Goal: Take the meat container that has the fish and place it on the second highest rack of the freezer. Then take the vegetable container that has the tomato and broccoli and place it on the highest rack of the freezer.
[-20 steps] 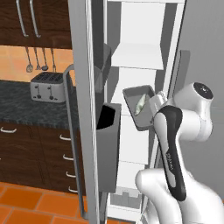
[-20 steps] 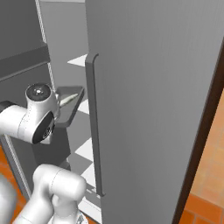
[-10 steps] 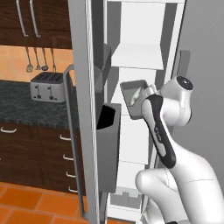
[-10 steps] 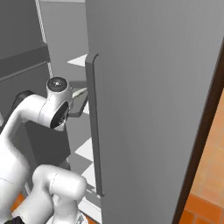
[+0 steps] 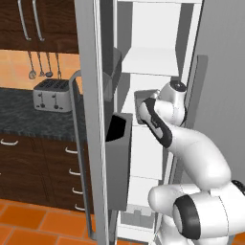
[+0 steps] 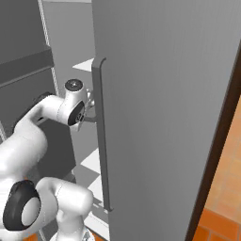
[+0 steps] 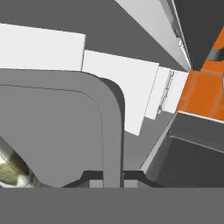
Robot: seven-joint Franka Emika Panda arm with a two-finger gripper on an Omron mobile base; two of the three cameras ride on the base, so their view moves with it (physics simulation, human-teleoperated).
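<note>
One risk: gripper [image 7: 113, 178], pinched on only the rim of the meat container [image 7: 57, 127], lets it tilt and spill the fish [image 7: 13, 168] off the second highest rack [image 5: 146, 161] edge.

place: kitchen | cues: toaster [image 5: 51, 94], dark counter [image 5: 28, 117], freezer [image 5: 153, 62]

Silver toaster [image 5: 50, 94] on dark counter [image 5: 33, 122]; utensils [image 5: 43, 64] hanging above; orange tile floor [image 5: 28, 220].
</note>
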